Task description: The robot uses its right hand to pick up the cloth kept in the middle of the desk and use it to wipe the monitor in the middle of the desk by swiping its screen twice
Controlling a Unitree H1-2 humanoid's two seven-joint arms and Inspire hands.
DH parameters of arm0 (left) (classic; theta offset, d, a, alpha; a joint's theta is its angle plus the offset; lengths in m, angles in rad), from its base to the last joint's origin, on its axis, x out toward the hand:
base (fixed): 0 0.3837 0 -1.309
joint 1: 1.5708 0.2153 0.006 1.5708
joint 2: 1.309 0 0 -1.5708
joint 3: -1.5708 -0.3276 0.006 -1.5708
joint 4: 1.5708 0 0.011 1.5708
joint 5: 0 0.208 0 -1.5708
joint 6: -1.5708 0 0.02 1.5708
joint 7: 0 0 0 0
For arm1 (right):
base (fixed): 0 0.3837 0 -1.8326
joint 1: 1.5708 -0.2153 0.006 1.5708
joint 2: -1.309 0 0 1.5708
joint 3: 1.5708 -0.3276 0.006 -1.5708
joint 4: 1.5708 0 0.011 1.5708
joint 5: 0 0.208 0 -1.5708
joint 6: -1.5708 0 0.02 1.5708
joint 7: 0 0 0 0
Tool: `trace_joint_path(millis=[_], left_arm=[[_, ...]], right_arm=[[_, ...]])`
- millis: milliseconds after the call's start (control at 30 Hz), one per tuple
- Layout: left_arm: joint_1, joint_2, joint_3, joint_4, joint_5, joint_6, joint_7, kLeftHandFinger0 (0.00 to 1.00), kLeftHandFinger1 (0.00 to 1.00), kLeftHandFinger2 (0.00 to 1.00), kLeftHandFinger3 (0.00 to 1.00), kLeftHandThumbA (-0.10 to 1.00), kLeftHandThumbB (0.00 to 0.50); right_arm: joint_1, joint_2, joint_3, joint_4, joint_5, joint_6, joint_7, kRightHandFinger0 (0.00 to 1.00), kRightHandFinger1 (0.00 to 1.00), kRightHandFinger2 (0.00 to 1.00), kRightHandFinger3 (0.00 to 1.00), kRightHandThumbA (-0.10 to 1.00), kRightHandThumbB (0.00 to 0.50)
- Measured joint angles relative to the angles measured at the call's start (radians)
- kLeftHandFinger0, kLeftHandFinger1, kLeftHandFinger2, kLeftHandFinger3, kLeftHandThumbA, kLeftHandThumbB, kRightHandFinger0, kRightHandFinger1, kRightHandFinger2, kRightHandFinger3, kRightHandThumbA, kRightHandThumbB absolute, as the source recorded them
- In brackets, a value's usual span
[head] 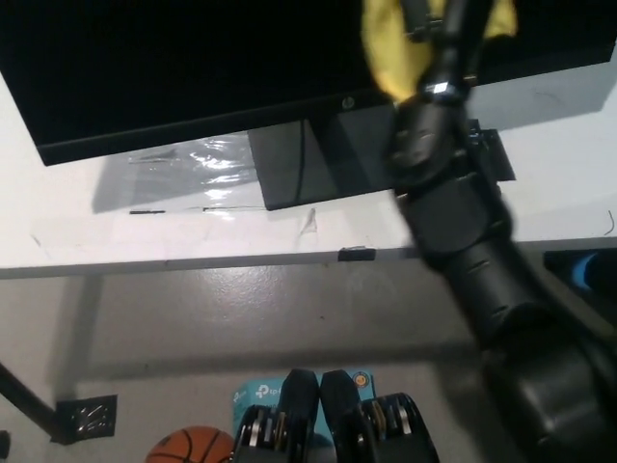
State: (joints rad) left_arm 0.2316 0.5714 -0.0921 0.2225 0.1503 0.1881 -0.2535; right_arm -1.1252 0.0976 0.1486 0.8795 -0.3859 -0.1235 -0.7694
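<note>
The robot's right hand (445, 24), fingers closed on the yellow cloth (395, 43), presses it against the lower right of the monitor (193, 68) screen above the white desk (116, 231).

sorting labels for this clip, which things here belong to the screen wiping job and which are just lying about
Part of the job:
- right hand, shut on the yellow cloth
- monitor, cloth held at its screen
- desk

Just lying about:
- clear plastic sheet on the desk
- basketball on the floor
- teal box on the floor

The left hand is out of view.
</note>
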Motion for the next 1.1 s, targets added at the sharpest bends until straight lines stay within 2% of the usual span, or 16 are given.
trace_joint_path(millis=[33,100,167,233,333,367,467,533,600,667,700,733,867,900,1000,1100], left_arm=[[-0.002,0.000,0.000,0.002,0.000,0.000,0.000,0.65,0.65,0.83,1.00,0.57,0.097],[-0.004,0.000,0.000,0.006,0.000,-0.002,0.000,0.64,0.65,0.83,1.00,0.57,0.098],[-0.005,0.000,0.000,0.011,0.000,-0.004,0.000,0.71,0.70,0.86,1.00,0.60,0.103],[-0.002,0.000,0.000,0.016,0.000,-0.005,0.000,0.72,0.70,0.85,1.00,0.59,0.096],[-0.001,-0.001,-0.002,0.018,0.000,-0.005,0.000,0.72,0.70,0.84,1.00,0.57,0.088],[-0.002,-0.001,-0.003,0.018,0.000,-0.006,0.000,0.72,0.69,0.84,1.00,0.58,0.100],[-0.003,-0.002,-0.003,0.015,0.000,-0.009,0.000,0.74,0.74,0.89,1.00,0.56,0.085],[-0.004,-0.002,-0.003,0.014,0.000,-0.009,0.000,0.72,0.72,0.87,1.00,0.57,0.088],[-0.005,-0.003,-0.002,0.014,0.000,-0.010,0.000,0.68,0.68,0.85,1.00,0.58,0.087],[-0.005,-0.003,-0.002,0.013,0.000,-0.010,0.000,0.67,0.68,0.85,1.00,0.58,0.082],[-0.004,-0.003,-0.003,0.012,0.000,-0.010,0.000,0.69,0.70,0.85,1.00,0.59,0.092],[-0.004,-0.003,-0.003,0.012,0.000,-0.011,0.000,0.69,0.70,0.85,1.00,0.59,0.093],[0.000,-0.003,-0.003,0.015,0.000,-0.017,0.000,0.70,0.71,0.86,1.00,0.60,0.093],[0.002,-0.003,-0.002,0.014,0.001,-0.017,0.000,0.71,0.72,0.87,1.00,0.57,0.087],[0.008,-0.003,0.000,0.012,0.000,-0.017,0.000,0.72,0.72,0.86,1.00,0.58,0.096],[0.013,-0.003,0.000,-0.004,0.000,-0.016,0.000,0.70,0.71,0.85,1.00,0.59,0.091]], right_arm=[[0.000,0.016,0.009,-0.003,-0.003,-0.005,0.000,0.00,0.00,0.17,0.52,-0.10,0.049],[0.000,0.059,0.038,-0.010,-0.012,-0.021,0.001,0.00,0.00,0.17,0.52,-0.10,0.048],[0.000,0.089,0.057,-0.013,-0.019,-0.029,0.001,0.00,0.00,0.13,0.53,-0.10,0.059],[0.000,0.112,0.073,-0.013,-0.030,-0.033,0.001,0.00,0.00,0.17,0.54,-0.10,0.068],[0.000,0.130,0.090,-0.014,-0.039,-0.037,0.001,0.00,0.00,0.12,0.54,-0.10,0.056],[0.000,0.132,0.094,-0.015,-0.041,-0.037,0.001,0.00,0.00,0.15,0.55,-0.10,0.047],[0.001,0.132,0.108,-0.025,-0.053,-0.037,0.003,0.00,0.00,0.16,0.53,-0.10,0.046],[0.001,0.126,0.113,-0.024,-0.061,-0.037,0.003,0.00,0.00,0.22,0.55,-0.10,0.057],[0.001,0.118,0.116,-0.022,-0.069,-0.041,0.003,0.00,0.00,0.21,0.55,-0.10,0.074],[0.001,0.108,0.118,-0.021,-0.074,-0.045,0.003,0.00,0.00,0.17,0.56,-0.10,0.072],[0.001,0.097,0.118,-0.022,-0.077,-0.049,0.003,0.00,0.00,0.14,0.57,-0.10,0.056],[0.001,0.089,0.118,-0.022,-0.079,-0.050,0.004,0.00,0.00,0.15,0.57,-0.10,0.058],[0.002,0.050,0.121,-0.023,-0.086,-0.059,0.014,0.00,0.00,0.29,0.57,-0.10,0.070],[0.003,0.035,0.122,-0.023,-0.088,-0.063,0.016,0.00,0.00,0.33,0.58,-0.10,0.060],[0.009,-0.002,0.122,-0.030,-0.098,-0.068,0.019,0.00,0.00,0.34,0.56,-0.10,0.056],[0.022,-0.046,0.123,-0.037,-0.111,-0.069,0.019,0.00,0.00,0.28,0.54,-0.10,0.060]])
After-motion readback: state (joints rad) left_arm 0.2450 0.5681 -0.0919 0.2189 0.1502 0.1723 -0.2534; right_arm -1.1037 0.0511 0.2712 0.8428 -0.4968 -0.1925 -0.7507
